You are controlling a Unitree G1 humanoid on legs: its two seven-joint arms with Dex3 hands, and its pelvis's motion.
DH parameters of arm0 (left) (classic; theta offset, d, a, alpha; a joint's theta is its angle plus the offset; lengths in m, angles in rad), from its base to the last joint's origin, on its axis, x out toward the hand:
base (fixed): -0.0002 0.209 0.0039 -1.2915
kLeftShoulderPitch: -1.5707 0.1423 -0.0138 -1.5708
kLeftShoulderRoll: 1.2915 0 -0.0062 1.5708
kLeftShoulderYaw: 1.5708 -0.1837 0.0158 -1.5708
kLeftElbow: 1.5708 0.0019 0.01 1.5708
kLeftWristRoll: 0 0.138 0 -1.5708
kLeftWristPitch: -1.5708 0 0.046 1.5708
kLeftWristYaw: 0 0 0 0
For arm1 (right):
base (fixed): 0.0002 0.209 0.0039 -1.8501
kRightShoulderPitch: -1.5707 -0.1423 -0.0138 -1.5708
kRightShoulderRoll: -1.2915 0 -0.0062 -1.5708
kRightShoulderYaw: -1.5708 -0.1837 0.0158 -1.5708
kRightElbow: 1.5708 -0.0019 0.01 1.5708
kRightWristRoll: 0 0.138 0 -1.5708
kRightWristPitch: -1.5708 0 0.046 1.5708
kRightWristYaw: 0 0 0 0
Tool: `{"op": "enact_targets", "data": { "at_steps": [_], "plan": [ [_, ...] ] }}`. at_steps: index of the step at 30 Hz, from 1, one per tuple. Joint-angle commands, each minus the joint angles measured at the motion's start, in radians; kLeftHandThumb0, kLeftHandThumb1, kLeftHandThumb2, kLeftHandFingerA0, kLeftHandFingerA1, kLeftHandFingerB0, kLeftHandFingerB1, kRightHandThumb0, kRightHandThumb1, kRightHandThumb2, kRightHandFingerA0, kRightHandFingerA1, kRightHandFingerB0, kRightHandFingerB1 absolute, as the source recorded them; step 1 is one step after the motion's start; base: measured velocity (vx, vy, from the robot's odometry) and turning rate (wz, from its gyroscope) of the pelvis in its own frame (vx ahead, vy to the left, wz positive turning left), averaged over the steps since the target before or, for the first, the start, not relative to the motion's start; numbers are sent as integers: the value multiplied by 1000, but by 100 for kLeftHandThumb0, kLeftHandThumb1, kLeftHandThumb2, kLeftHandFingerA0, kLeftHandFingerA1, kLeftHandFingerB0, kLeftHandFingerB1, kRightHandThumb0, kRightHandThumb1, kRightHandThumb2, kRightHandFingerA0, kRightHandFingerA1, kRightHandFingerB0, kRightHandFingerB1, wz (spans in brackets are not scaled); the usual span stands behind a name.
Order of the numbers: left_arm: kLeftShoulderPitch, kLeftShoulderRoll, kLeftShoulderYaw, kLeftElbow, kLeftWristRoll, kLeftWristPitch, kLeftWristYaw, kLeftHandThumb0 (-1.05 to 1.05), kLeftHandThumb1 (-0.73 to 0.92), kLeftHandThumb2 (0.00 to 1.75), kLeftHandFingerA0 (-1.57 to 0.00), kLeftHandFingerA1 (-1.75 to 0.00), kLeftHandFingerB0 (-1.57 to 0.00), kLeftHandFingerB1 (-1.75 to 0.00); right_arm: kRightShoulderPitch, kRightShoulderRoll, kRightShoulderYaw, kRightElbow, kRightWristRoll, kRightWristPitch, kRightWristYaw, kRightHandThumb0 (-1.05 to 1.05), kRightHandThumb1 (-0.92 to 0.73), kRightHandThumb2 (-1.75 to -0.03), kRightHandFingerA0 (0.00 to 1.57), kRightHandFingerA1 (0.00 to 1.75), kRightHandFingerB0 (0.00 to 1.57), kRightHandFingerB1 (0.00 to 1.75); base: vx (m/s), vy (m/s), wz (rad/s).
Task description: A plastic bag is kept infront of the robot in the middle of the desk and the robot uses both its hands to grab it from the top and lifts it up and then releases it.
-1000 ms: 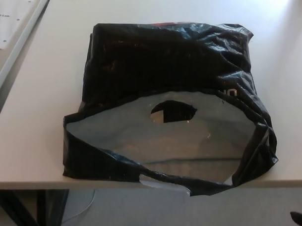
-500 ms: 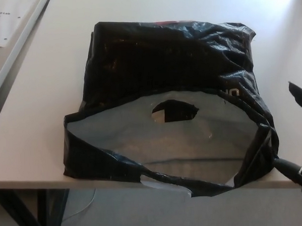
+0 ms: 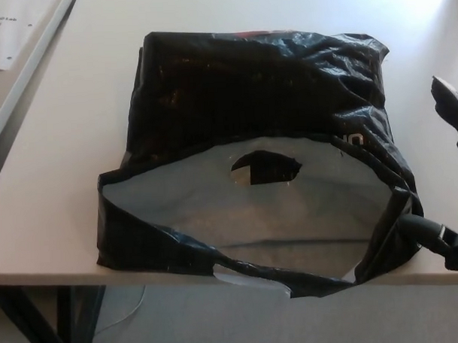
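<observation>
Rising in from the right edge, the right hand [image 3: 447, 179] is now spreading its fingers [image 3: 421, 229] apart just beside the near right rim of the plastic bag [image 3: 257, 103], holding nothing. No left hand is showing. Lying open-mouthed mid-counter [image 3: 64, 185], overhanging the near edge, the bag is looking light, limp and slippery; the cut-out handle [image 3: 264, 168] seems the surest hold.
</observation>
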Motion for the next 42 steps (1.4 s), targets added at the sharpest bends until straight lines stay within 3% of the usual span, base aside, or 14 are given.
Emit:
{"op": "enact_targets", "data": {
  "at_steps": [1,2,7,8,9,21,30,32,42],
  "plan": [
    [-77,75,-84,82,-59,118,-131,-29,40,57,-31,-40,-21,-32,-71,-22,-2,29,90,147,99,-49,-49,-68,1,35,0,0,0,0,0],
    [-85,85,-95,92,-52,123,-140,-31,40,57,-31,-40,-20,-32,-79,-25,-2,29,97,168,113,-63,-32,-68,0,29,0,3,0,0,0],
    [-127,108,-159,100,-96,239,-192,-42,38,61,-25,-41,-14,-34,-130,-38,6,43,112,238,162,-64,-31,-66,2,33,0,1,0,0,0],
    [-137,100,-170,101,-97,256,-188,-43,38,62,-27,-42,-14,-34,-131,-33,6,43,123,247,167,-56,-43,-72,0,35,0,0,0,0,0],
    [-158,83,-190,102,-103,296,-181,-44,39,61,-27,-41,-15,-33,-132,-28,6,47,127,249,166,-52,-44,-72,1,37,0,0,0,0,0],
    [-318,8,-262,192,-106,460,-139,-43,40,63,-23,-39,-9,-32,-78,15,15,23,148,266,162,-40,-41,-70,3,45,0,0,0,0,0],
    [-466,-1,-296,448,-30,408,-110,-38,39,60,-22,-39,-14,-33,-44,16,13,12,159,274,169,-46,-42,-70,5,42,0,0,0,0,0],
    [-488,-2,-295,485,-36,402,-111,-30,46,54,-25,-34,-15,-27,-42,17,14,8,160,281,168,-46,-42,-70,5,42,0,0,0,0,0],
    [-556,-24,-266,681,-67,359,-105,-25,47,54,-21,-35,-14,-27,-55,18,30,21,160,277,174,-42,-44,-70,4,42,0,0,0,0,0]
  ]
}}
